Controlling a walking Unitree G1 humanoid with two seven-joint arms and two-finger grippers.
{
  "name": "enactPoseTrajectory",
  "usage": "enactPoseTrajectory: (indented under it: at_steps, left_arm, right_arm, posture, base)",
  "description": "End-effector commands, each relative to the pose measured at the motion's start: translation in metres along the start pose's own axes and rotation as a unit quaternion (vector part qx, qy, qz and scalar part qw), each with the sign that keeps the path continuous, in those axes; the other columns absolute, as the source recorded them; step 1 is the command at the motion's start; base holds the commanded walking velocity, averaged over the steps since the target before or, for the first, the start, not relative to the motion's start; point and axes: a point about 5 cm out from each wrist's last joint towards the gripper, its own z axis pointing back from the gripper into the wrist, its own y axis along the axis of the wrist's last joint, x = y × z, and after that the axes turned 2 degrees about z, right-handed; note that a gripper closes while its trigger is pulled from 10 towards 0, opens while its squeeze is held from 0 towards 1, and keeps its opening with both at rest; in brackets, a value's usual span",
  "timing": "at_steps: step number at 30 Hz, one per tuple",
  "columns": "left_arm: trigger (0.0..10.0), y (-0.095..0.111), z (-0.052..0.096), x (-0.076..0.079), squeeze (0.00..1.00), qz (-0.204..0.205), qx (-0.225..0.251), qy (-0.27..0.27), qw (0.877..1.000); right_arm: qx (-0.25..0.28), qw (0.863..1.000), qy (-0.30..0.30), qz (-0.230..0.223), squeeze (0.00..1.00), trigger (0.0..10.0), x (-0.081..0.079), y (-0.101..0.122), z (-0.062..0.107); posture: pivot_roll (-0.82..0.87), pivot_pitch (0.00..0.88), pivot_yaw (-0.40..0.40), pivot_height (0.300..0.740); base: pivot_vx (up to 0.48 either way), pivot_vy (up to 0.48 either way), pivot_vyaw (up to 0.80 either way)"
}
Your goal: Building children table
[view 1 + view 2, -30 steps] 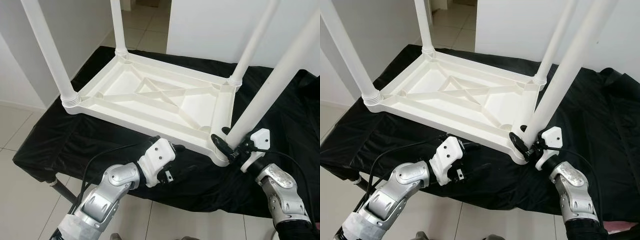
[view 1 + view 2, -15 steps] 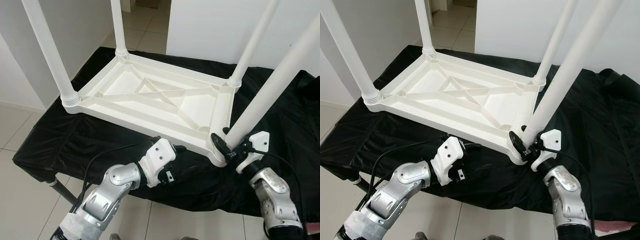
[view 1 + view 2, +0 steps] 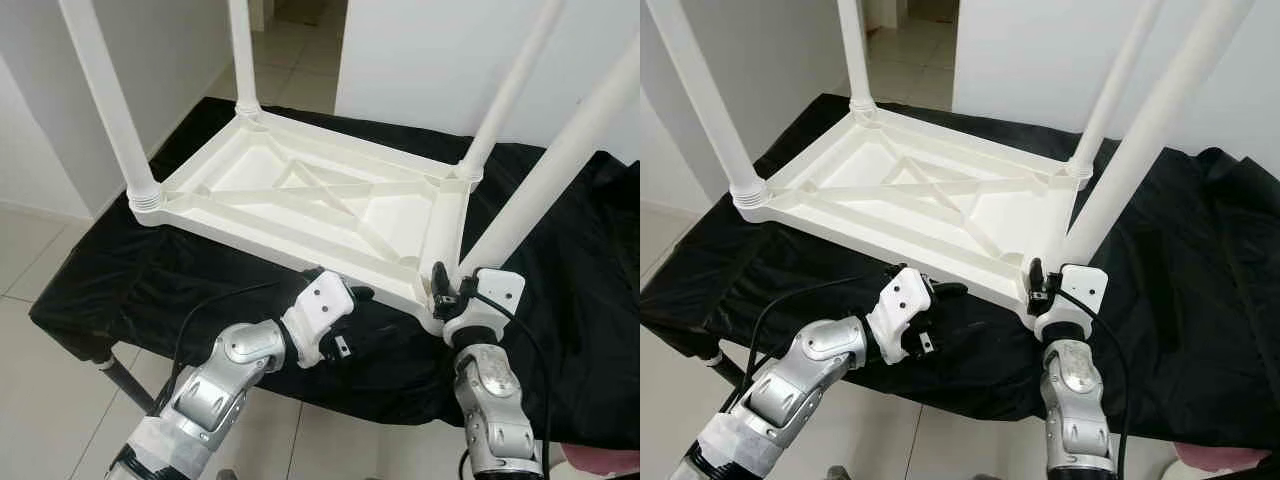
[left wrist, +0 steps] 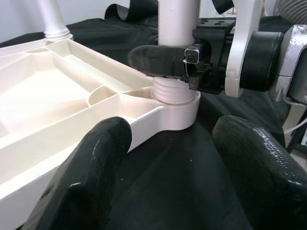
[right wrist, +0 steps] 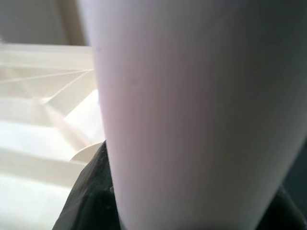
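A white plastic table top (image 3: 262, 232) lies upside down on a black cloth (image 3: 150, 280), with its legs pointing up. At the near right corner, my right gripper (image 3: 445, 290) is shut on the base of the near right leg (image 3: 560, 170), just above the threaded socket (image 4: 175, 93). One of its black fingers (image 4: 156, 60) crosses the leg in the left wrist view, and the leg (image 5: 192, 115) looms close in the right wrist view. My left gripper (image 3: 350, 300) hovers open over the cloth by the top's front rim, fingers (image 4: 91, 177) pointing at that corner.
The cloth-covered work table ends close in front of me, with tiled floor (image 3: 40, 390) below. Three other legs stand up from the far left (image 3: 240, 50), near left (image 3: 105, 100) and far right (image 3: 510, 85) corners. White walls rise behind and to the left.
My right forearm has swung left and now stands upright under the leg's base, with its gripper turned round the leg. The left arm has barely shifted.
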Motion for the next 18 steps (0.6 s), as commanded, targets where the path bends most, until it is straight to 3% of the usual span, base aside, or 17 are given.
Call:
enactPoseTrajectory:
  at_steps: [1, 3, 12, 13, 15, 16, 18]
  left_arm:
    - [10.0, 0.002, -0.002, -0.001, 0.0, -0.01, 0.002, -0.014, 1.0]
    - [10.0, 0.004, -0.003, -0.003, 0.0, -0.009, 0.009, -0.009, 1.0]
    - [10.0, 0.008, -0.007, -0.008, 0.0, -0.015, 0.016, -0.011, 1.0]
    - [10.0, 0.009, -0.007, -0.009, 0.0, -0.015, 0.017, -0.01, 1.0]
    - [10.0, 0.009, -0.007, -0.009, 0.0, -0.015, 0.017, -0.01, 1.0]
    - [10.0, 0.009, -0.007, -0.01, 0.0, -0.015, 0.017, -0.01, 1.0]
    - [10.0, 0.009, -0.008, -0.011, 0.0, -0.015, 0.017, -0.011, 1.0]
  right_arm:
    - [-0.031, 0.998, -0.044, -0.011, 0.0, 10.0, 0.006, -0.012, 0.006]
    - [-0.027, 0.998, -0.05, -0.039, 0.0, 10.0, -0.003, -0.011, 0.009]
    - [-0.025, 0.999, -0.022, -0.026, 0.0, 10.0, -0.012, -0.006, 0.011]
    - [-0.019, 0.999, -0.018, -0.023, 0.56, 10.0, -0.013, -0.004, 0.01]
    - [-0.019, 0.999, -0.018, -0.023, 0.56, 10.0, -0.013, -0.004, 0.01]
    - [-0.014, 1.0, -0.015, -0.021, 1.0, 10.0, -0.014, -0.002, 0.01]
    - [-0.004, 1.0, -0.004, -0.027, 1.0, 10.0, -0.015, 0.001, 0.009]
  posture:
    - [-0.04, 0.0, -0.052, 0.74]
    - [-0.04, 0.0, -0.042, 0.74]
    - [-0.06, 0.0, -0.033, 0.74]
    - [-0.06, 0.0, -0.034, 0.74]
    - [-0.06, 0.0, -0.034, 0.74]
    - [-0.06, 0.0, -0.034, 0.74]
    - [-0.06, 0.0, -0.028, 0.74]
  base:
    - [0.0, 0.0, 0.0]
    - [0.0, 0.0, 0.0]
    - [0.0, 0.0, 0.0]
    - [0.0, 0.0, 0.0]
    - [0.0, 0.0, 0.0]
    - [0.0, 0.0, 0.0]
    - [0.0, 0.0, 0.0]
